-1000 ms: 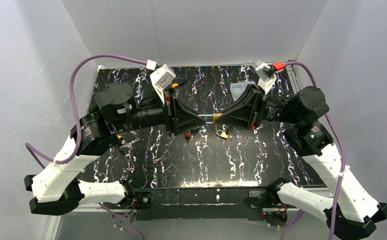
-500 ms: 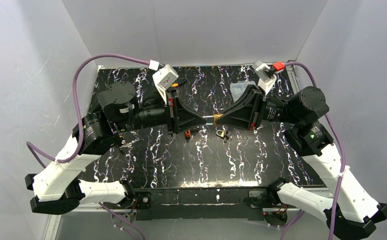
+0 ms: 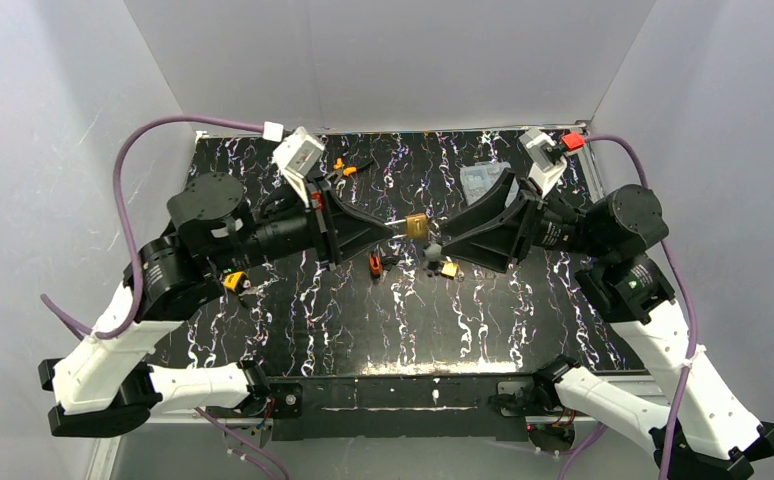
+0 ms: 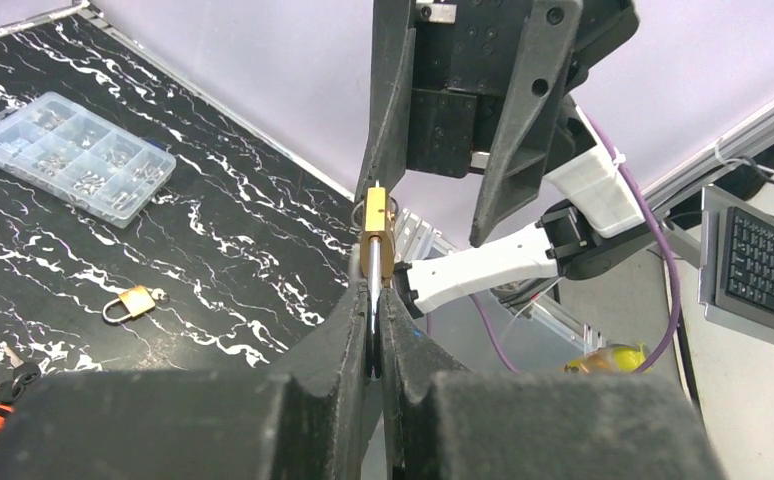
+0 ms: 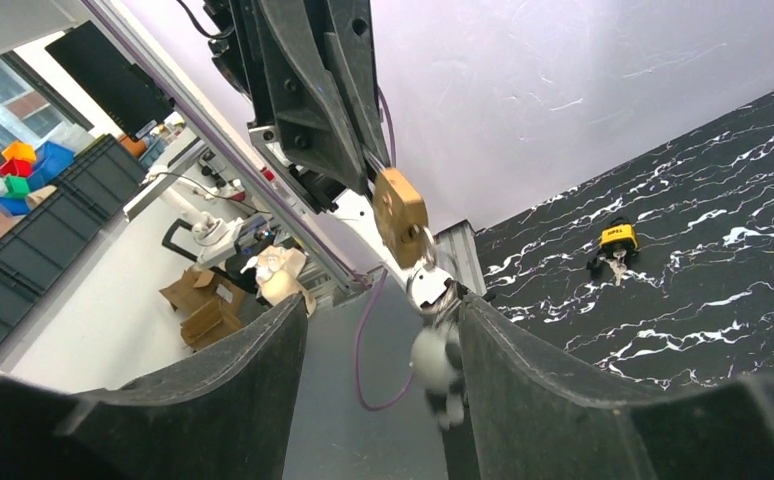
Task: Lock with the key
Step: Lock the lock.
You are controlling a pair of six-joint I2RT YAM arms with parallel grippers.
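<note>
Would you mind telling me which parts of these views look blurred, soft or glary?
Right wrist: the keys dangling below the padlock are smeared by motion, and the right gripper's fingers are soft, dark foreground. Left wrist: the left gripper's fingers are likewise soft, the padlock crisp. Top external: even light, with a pale glare strip along the table's near edge.

Left hand and right hand are black wedges, on white-shelled arms trailing purple cables (red plug, right).

No writing could be read anywhere. The yellow key tag carried dark print too small to make out. The legends on the keyboard were blurred.
</note>
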